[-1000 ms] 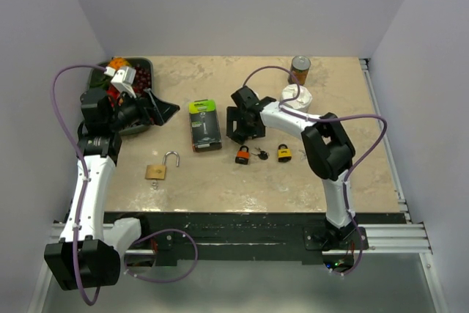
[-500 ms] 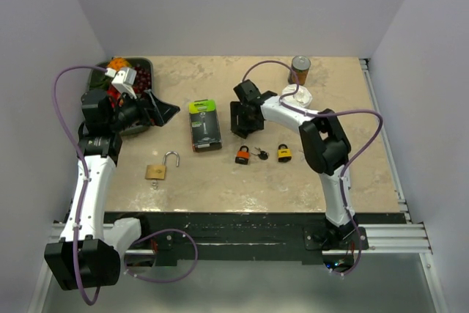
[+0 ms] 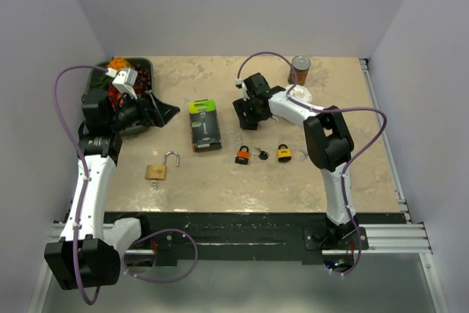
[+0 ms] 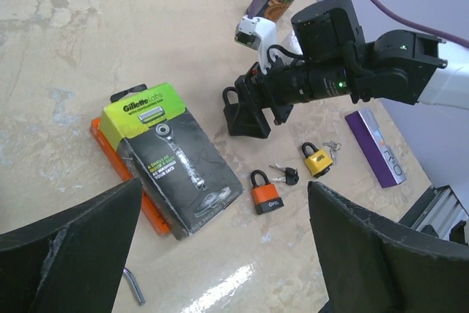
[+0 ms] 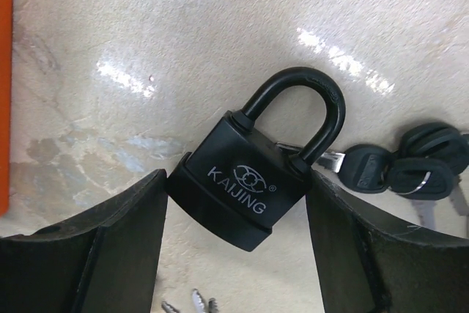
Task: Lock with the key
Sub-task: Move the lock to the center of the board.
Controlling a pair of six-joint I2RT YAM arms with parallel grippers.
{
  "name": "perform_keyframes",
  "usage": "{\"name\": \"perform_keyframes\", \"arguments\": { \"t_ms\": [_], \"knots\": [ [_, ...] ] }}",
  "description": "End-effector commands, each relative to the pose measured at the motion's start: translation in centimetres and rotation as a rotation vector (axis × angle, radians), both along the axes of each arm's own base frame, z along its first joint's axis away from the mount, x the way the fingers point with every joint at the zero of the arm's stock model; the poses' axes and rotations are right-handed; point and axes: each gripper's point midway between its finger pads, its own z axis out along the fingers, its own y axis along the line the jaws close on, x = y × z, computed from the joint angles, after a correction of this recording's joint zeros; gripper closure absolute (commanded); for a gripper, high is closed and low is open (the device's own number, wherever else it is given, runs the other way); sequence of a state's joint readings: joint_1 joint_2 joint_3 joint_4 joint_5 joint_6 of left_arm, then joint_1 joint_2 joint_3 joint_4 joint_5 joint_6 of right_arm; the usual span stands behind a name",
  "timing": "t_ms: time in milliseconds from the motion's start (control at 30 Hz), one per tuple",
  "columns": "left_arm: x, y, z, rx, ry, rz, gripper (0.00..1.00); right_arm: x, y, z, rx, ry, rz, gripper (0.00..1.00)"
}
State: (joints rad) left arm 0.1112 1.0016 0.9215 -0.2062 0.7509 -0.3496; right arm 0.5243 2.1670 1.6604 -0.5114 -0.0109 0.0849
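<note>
Since the earlier frame the right gripper (image 3: 248, 113) has been carried toward the far side of the beige marbled table (image 3: 366, 108), away from the small orange padlock (image 3: 242, 155) and the yellow padlock (image 3: 284, 153), while the left gripper (image 3: 163, 108) has been kept in place, spread fully and empty, near the green-and-black razor pack (image 3: 205, 124); what sits between the right fingers cannot be made out from above. From the left wrist, the right gripper is seen low over the table just beyond the pack, with something dark at its tip. From the right wrist, a black covered padlock (image 5: 245, 188) marked KAIJING is shown between the partly closed fingers, both of which appear pressed against its body, with black-headed keys (image 5: 410, 163) just beside its seated shackle. The lock is judged dense, rigid and smooth-skinned, so it is best held across the body flanks, the base left free for the key; the keys are thin and light, best pinched by their plastic heads
</note>
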Motion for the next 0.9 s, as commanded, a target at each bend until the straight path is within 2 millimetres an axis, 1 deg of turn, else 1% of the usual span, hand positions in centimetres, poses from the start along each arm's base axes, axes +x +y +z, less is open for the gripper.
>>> {"name": "perform_keyframes", "arguments": {
  "t_ms": [0,33,67,100,133,167,233,267,333,367,400,433,467,500,533,567,600,633,667,700,733,767,800,833,867],
  "knots": [
    [0.3,0.3,-0.3,0.049,-0.021,-0.021,0.01,2.3,-0.1,1.2,-0.028,-0.077,0.045,0.3],
    [0.2,0.3,-0.3,0.06,-0.024,-0.029,0.01,2.5,0.0,1.6,-0.023,-0.083,0.046,0.23],
    [0.2,0.4,-0.5,0.083,-0.027,-0.039,0.01,2.7,0.1,2.7,-0.01,-0.105,0.046,0.15],
    [0.2,0.5,-0.6,0.096,-0.027,-0.04,0.01,2.9,0.4,3.5,0.006,-0.121,0.047,0.02],
    [0.2,0.6,-0.8,0.114,-0.025,-0.039,0.01,3.0,0.4,4.1,0.015,-0.136,0.044,0.01],
    [0.3,0.8,-1.1,0.142,-0.022,-0.043,0.01,3.2,0.7,6.1,0.038,-0.175,0.042,0.01],
    [0.5,1.3,-1.3,0.185,-0.019,-0.038,0.01,3.3,1.3,8.0,0.078,-0.203,0.055,0.01],
    [0.6,1.8,-1.3,0.23,-0.031,-0.031,0.01,3.5,1.5,10.3,0.103,-0.243,0.053,0.01],
    [0.9,2.6,-1.0,0.268,-0.052,0.016,0.01,3.6,1.6,12.6,0.115,-0.289,0.057,0.01],
    [1.0,3.5,-1.0,0.311,-0.05,0.056,0.01,3.7,1.5,13.8,0.121,-0.318,0.057,0.01],
    [0.9,3.9,-1.2,0.36,-0.062,0.047,0.01,3.4,1.5,16.5,0.141,-0.373,0.063,0.01],
    [0.8,4.3,-1.5,0.401,-0.058,0.043,0.01,3.4,1.2,17.7,0.138,-0.409,0.079,0.01],
    [0.2,4.6,-2.2,0.472,-0.043,0.002,0.01,3.2,1.0,18.4,0.137,-0.434,0.091,0.01],
    [-0.1,4.8,-2.8,0.503,-0.027,-0.02,0.01,2.6,0.6,21.1,0.159,-0.486,0.091,0.01],
    [-0.4,5.3,-3.4,0.538,0.001,-0.02,0.01,2.4,0.4,22.0,0.167,-0.512,0.094,0.01],
    [-1.3,5.6,-4.9,0.587,0.051,-0.059,0.01,2.0,0.2,22.3,0.17,-0.528,0.1,0.01],
    [-1.8,5.9,-5.9,0.613,0.085,-0.076,0.01,1.6,-0.1,22.9,0.175,-0.539,0.098,0.01],
    [-2.4,6.2,-7.0,0.635,0.127,-0.086,0.01,1.0,-0.5,24.5,0.188,-0.57,0.099,0.01],
    [-3.6,7.0,-9.3,0.67,0.228,-0.104,0.04,0.4,-0.7,24.2,0.178,-0.569,0.109,0.01],
    [-4.3,7.2,-10.6,0.687,0.282,-0.123,0.05,0.0,-0.7,24.3,0.188,-0.567,0.123,0.01],
    [-5.2,7.9,-12.6,0.713,0.366,-0.136,0.06,-0.8,-0.8,25.4,0.205,-0.585,0.14,0.01],
    [-6.2,8.2,-13.9,0.73,0.423,-0.155,0.06,-1.5,-0.8,24.8,0.207,-0.568,0.17,0.01],
    [-6.6,8.6,-14.8,0.746,0.461,-0.157,0.06,-2.2,-0.4,25.1,0.234,-0.563,0.197,0.01],
    [-7.4,9.1,-16.3,0.766,0.517,-0.161,0.06,-2.7,-0.5,25.2,0.245,-0.56,0.195,0.01],
    [-7.6,9.3,-16.9,0.771,0.539,-0.161,0.05,-3.2,-0.3,25.1,0.263,-0.544,0.197,0.01]
  ]
}}
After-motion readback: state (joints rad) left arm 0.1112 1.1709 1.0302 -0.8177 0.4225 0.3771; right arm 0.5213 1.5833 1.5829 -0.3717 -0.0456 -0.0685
